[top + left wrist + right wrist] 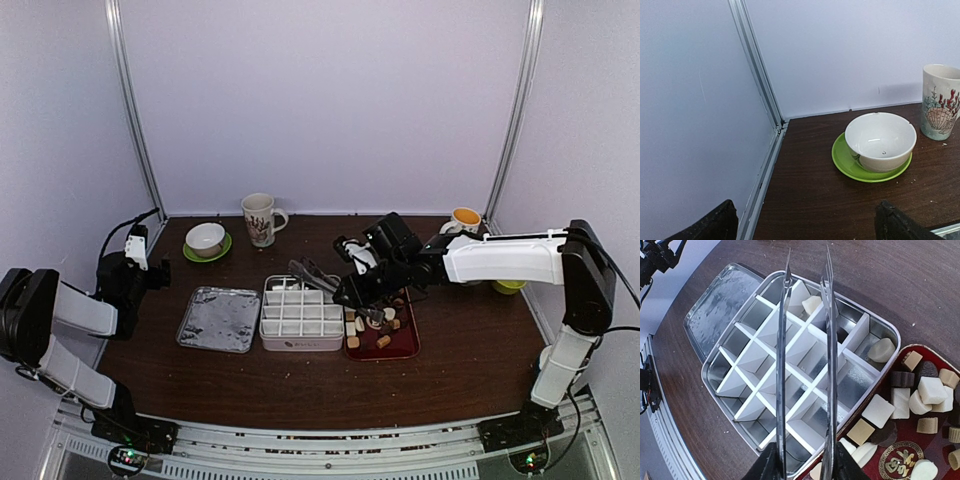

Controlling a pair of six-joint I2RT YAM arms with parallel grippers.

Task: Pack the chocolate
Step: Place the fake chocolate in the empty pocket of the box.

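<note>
**Finding: right gripper [802, 466] clamps tongs [782, 365] over divided box [300, 342]; left gripper [805, 225] released**

Only the right wrist view shows two pale chocolate [811, 304] pieces in the box's far row, the tong arms parted above. The rest lies in the red tray [403, 345], just right of the box. Only the left wrist view shows wide, bare jaws facing a bowl [880, 140] at far left.

Small chocolate pieces [932, 390], cubes and rounds in dark brown, tan and cream-white, lie loose just beside the right end effector [805, 470]; two cream pieces [811, 304] sit ahead in separate compartments [765, 355].
</note>
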